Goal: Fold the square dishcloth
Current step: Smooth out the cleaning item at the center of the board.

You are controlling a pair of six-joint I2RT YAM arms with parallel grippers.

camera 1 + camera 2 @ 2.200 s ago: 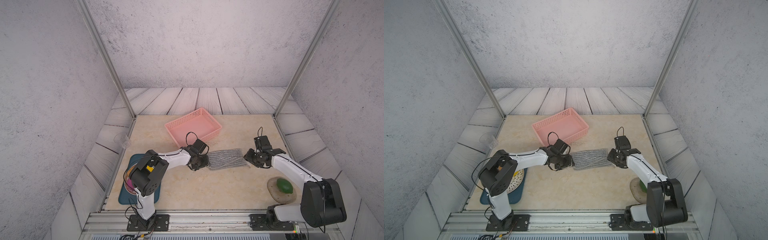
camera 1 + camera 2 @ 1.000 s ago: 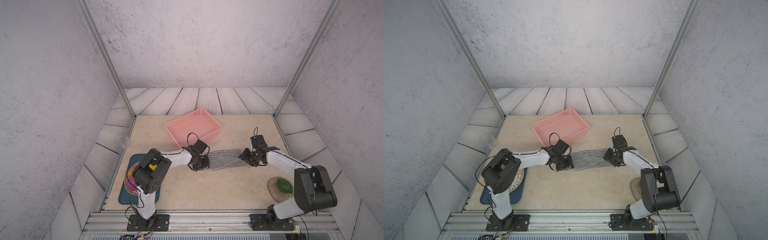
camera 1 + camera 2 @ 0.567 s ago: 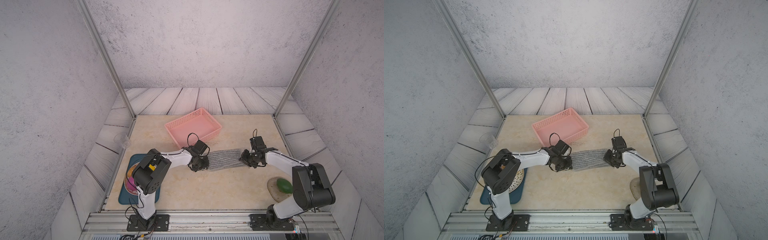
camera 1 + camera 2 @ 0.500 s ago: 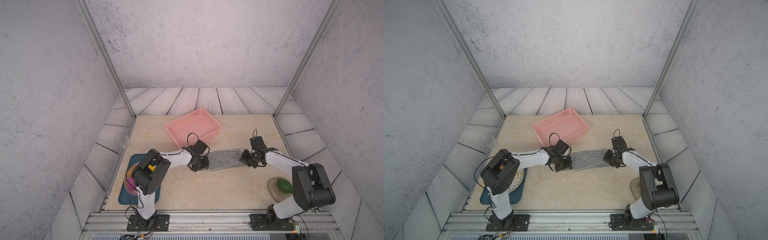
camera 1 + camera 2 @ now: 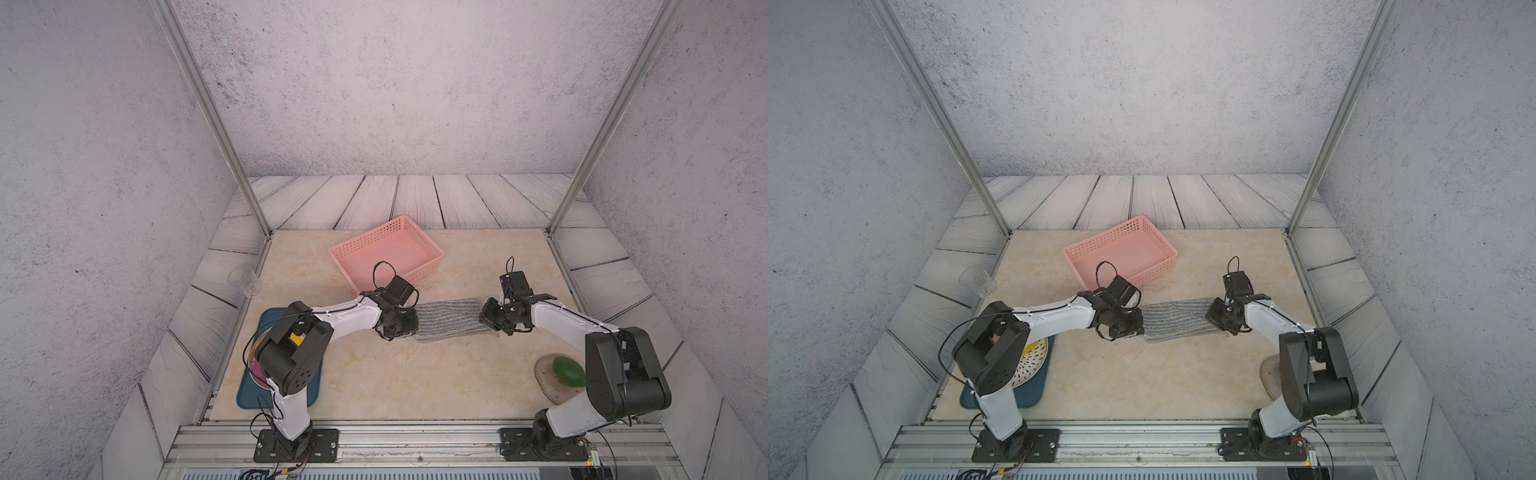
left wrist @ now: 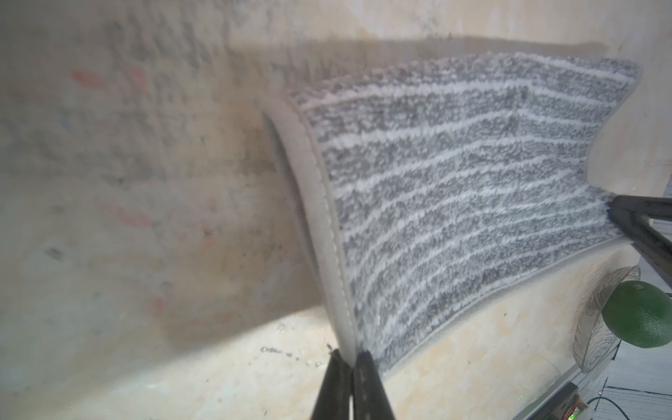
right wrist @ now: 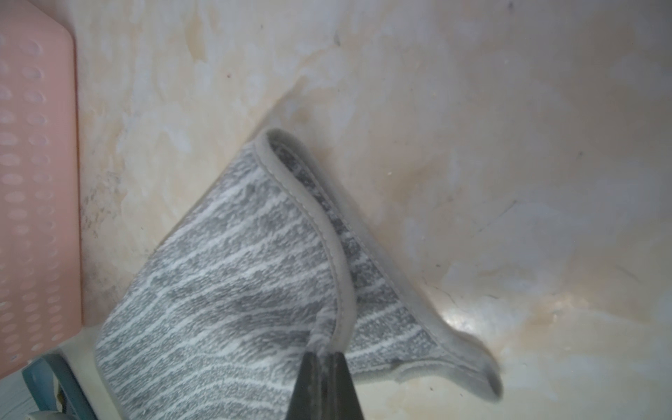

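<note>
left end effector: pressed together on the grey hem at the left edge of the square dishcloth, at the near corner
right end effector: pressed together, pinching the hem at the right edge; a lower layer sags loose beneath
square dishcloth: on the worktop between both arms, a wide strip just in front of the pink basket
step, my read: both ends gripped, lift comes next
doing it well: raise both ends level, keep it lightly taut, carry the near edge onto the far edge, match hems, set down before letting go; the right bite looks shallow and may slip; stay clear of the basket wall
pink basket: looks empty
blue tray: holds a perforated white dish, partly under the left arm
small dish: green fruit on it
clear cup: off the worktop, looks empty
</note>
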